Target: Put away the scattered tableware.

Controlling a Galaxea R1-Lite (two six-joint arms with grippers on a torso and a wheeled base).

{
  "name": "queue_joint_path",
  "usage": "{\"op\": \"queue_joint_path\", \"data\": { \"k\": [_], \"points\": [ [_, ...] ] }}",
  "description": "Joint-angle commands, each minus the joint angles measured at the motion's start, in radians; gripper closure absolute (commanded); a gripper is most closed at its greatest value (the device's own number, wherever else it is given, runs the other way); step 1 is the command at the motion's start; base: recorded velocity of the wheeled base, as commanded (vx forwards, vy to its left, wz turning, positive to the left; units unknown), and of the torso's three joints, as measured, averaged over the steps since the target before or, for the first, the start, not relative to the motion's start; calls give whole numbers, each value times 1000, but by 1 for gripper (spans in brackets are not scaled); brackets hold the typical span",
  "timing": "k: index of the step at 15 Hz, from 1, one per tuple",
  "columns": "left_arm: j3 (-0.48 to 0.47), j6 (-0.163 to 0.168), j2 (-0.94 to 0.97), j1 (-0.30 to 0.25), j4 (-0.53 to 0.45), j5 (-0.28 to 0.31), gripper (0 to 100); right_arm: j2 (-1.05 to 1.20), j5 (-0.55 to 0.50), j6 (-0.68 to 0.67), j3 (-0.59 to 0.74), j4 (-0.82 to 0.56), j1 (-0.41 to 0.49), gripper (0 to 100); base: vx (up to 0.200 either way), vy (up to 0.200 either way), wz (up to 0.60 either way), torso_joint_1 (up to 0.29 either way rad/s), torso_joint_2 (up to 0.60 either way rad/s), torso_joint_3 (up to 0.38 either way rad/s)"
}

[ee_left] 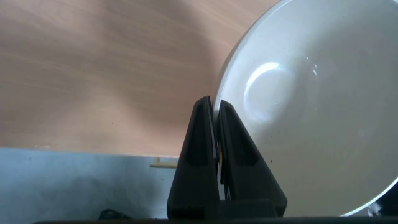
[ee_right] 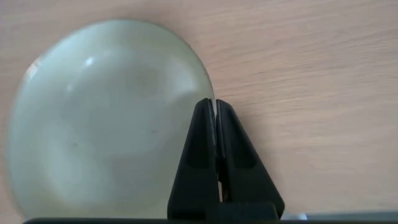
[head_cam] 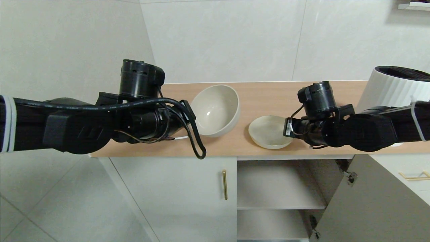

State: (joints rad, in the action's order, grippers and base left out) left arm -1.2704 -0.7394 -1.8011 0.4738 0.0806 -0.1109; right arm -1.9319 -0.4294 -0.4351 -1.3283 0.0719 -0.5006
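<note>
Left gripper [ee_left: 214,112] is clamped shut on the left rim of the big bowl [head_cam: 216,109]. Bowl is tilted at mid-tabletop [head_cam: 268,94], opening toward the left arm. Right gripper [ee_right: 215,112] is pinched on the right rim of the small dish [head_cam: 269,131], just right of the bowl near the front edge. Cabinet [head_cam: 275,183] below stands open, door swung right.
</note>
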Motion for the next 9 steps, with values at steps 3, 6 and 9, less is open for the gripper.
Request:
{"op": "queue_joint_path", "data": {
  "k": [3, 6, 9],
  "points": [
    [151, 143, 143, 0, 2, 3, 100, 199, 155, 6, 81, -52, 21, 100, 0, 0, 0, 0, 0, 0],
    [232, 221, 230, 0, 1, 8, 100, 335, 281, 7, 121, -210, 47, 100, 0, 0, 0, 0, 0, 0],
    [332, 333, 335, 0, 2, 112, 100, 415, 353, 10, 158, -297, 60, 100, 0, 0, 0, 0, 0, 0]
  ]
}}
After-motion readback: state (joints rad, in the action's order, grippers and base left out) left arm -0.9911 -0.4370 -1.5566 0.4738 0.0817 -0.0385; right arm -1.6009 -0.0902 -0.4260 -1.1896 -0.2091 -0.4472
